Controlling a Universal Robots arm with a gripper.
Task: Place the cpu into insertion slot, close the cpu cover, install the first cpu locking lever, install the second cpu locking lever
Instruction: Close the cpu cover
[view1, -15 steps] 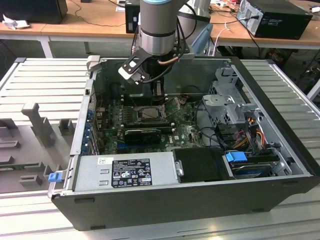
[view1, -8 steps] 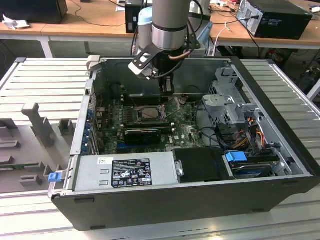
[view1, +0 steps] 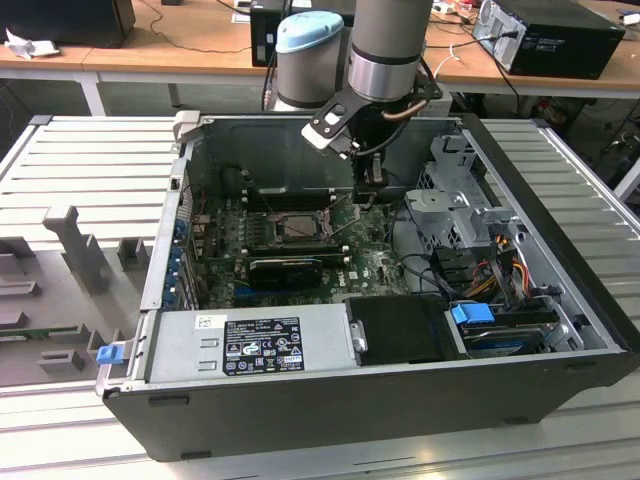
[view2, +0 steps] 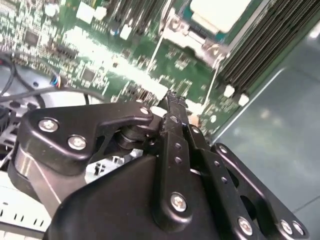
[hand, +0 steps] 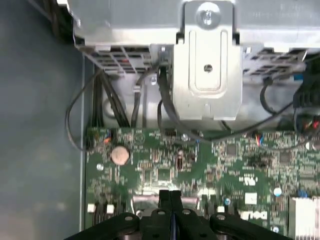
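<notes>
End effector (view1: 372, 186) points straight down, pinched closed, beside the cpu cover (view1: 298, 215).

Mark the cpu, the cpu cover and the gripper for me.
cpu (view2: 220, 11): second wrist view, its pale metal top.
cpu cover (view2: 210, 47): second wrist view, silver frame edge beside the cpu.
gripper (hand: 170, 194): first wrist view, between its fingertips.

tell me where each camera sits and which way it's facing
Exterior view: off the arm, high, looking down into the open case; arm and gripper show.
First wrist view: on the arm, looking past the shut gripper at the board and a metal bracket.
Second wrist view: on the arm, slanting over the gripper's linkage towards the cpu.
Shared: both wrist views show gripper and board.
</notes>
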